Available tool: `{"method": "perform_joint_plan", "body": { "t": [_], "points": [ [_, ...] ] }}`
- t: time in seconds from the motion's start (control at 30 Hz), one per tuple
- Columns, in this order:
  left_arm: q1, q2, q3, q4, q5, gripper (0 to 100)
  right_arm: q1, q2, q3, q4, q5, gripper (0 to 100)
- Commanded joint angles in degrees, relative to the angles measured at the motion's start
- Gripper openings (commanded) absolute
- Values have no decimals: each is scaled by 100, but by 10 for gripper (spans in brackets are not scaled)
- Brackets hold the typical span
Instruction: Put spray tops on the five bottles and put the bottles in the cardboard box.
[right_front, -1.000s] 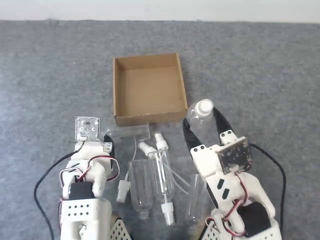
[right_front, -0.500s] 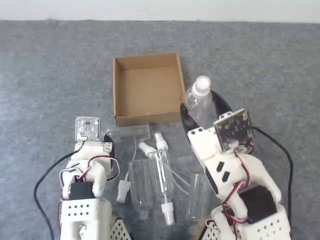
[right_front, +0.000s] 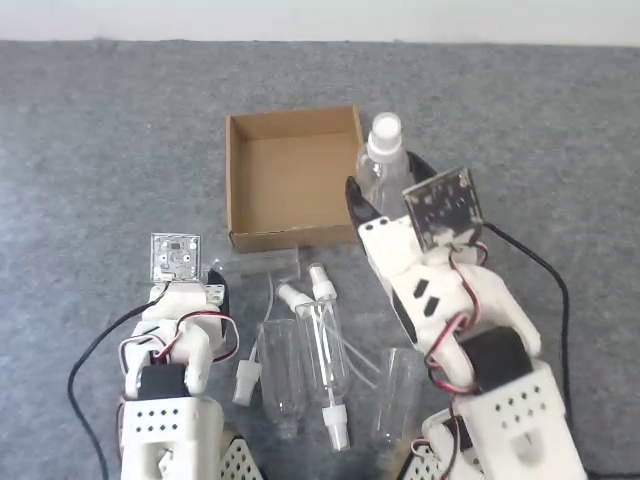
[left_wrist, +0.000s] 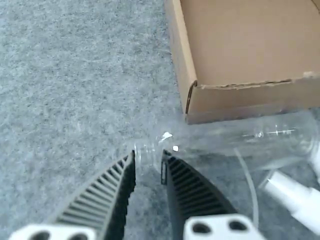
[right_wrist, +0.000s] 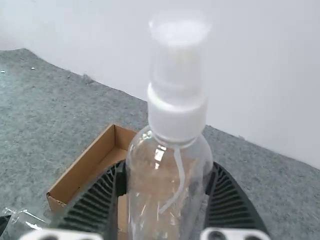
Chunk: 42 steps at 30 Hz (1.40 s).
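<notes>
My right gripper (right_front: 386, 190) is shut on a clear bottle (right_front: 382, 172) with a white spray top (right_wrist: 177, 87), held upright above the right wall of the cardboard box (right_front: 295, 180). The box holds nothing. In the right wrist view the fingers (right_wrist: 100, 200) clasp the bottle's body (right_wrist: 167, 175). My left gripper (left_wrist: 148, 159) is slightly open and low on the carpet, its tips at the neck of a lying clear bottle (left_wrist: 250, 137) in front of the box (left_wrist: 240, 45). More bottles (right_front: 325, 340) lie between the arms, with loose spray tops (right_front: 246, 380).
Grey carpet covers the table. A bottle without a top (right_front: 280, 378) and another (right_front: 395, 395) lie near the arm bases. Loose tops (right_front: 337, 425) and thin dip tubes are scattered there. Bare carpet lies left, right and behind the box.
The right arm has carried the capped bottle away from the arm bases and leftward, from beside the box's front right corner to over its right wall. The left arm has not moved.
</notes>
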Motion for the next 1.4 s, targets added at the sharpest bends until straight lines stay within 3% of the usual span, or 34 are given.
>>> {"method": "perform_joint_plan", "body": {
  "t": [0.0,0.6,1.37],
  "points": [
    [-18,-141,-57,26,-44,81,75,593,-404,-637,9,17],
    [-18,-141,-57,26,-44,81,75,2079,-457,-2580,9,17],
    [-18,-141,-57,26,-44,81,75,4743,-2523,-2642,0,20]
  ]
}}
